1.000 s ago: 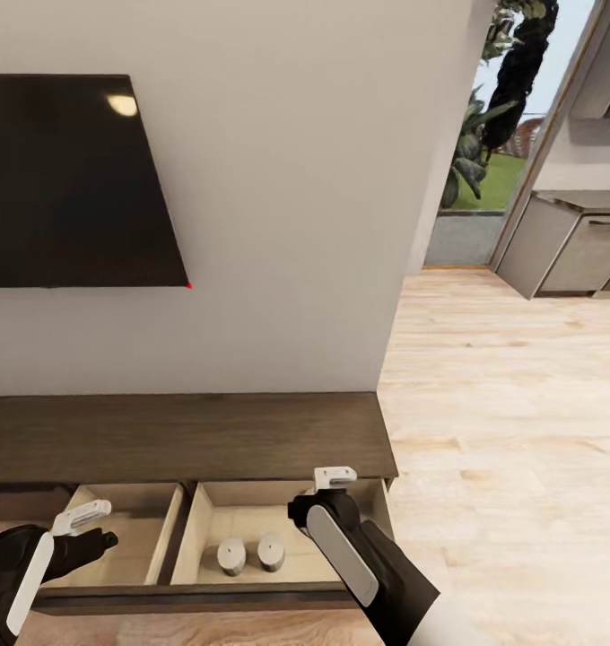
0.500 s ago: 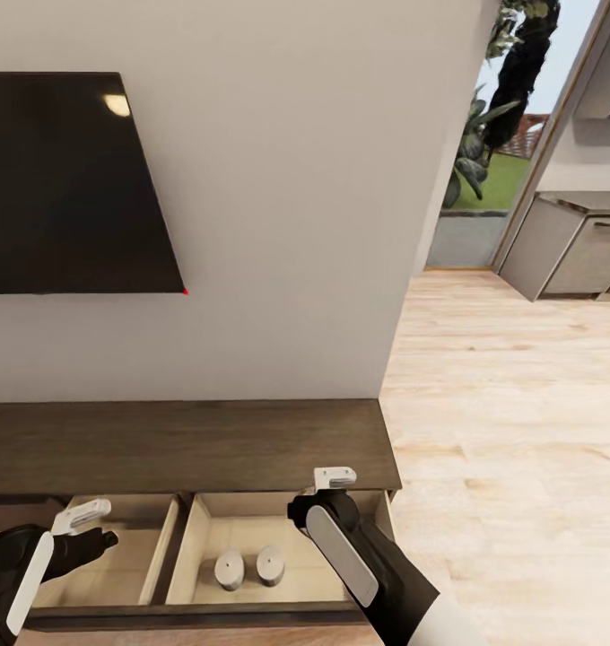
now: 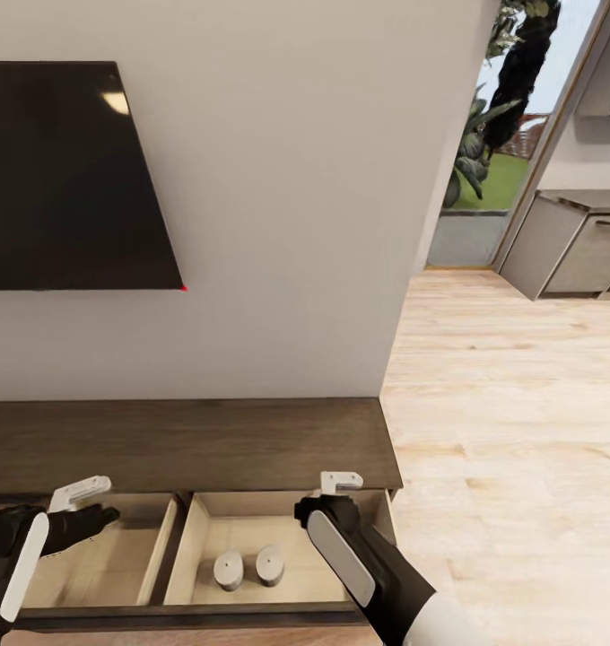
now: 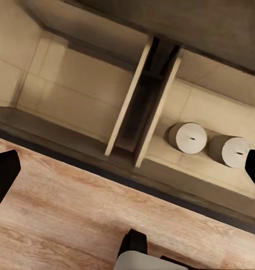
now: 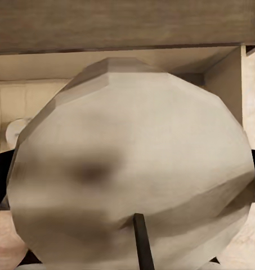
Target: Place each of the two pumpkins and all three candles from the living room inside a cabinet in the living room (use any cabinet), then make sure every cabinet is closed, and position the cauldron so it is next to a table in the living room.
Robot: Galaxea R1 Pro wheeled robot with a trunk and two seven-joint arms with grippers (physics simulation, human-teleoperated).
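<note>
Dark matt wood cabinet (image 3: 188,440), pale smooth drawer lining, matt off-white candles (image 3: 248,567)

Illumination is even and diffuse across the head view; the wall (image 3: 287,224) renders uniformly bright. Daylight enters through the glazed opening (image 3: 502,117), which is the brightest zone. The dark screen (image 3: 67,175) carries one small lamp reflection near its upper right area. Soft shadow lies under the cabinet (image 3: 188,440) top, darkening the rear of the open drawer (image 3: 251,538). Wrist views are low in resolution. In the right wrist view the pale grey candle (image 5: 133,185) sits close to the lens and appears blurred and faceted.
</note>
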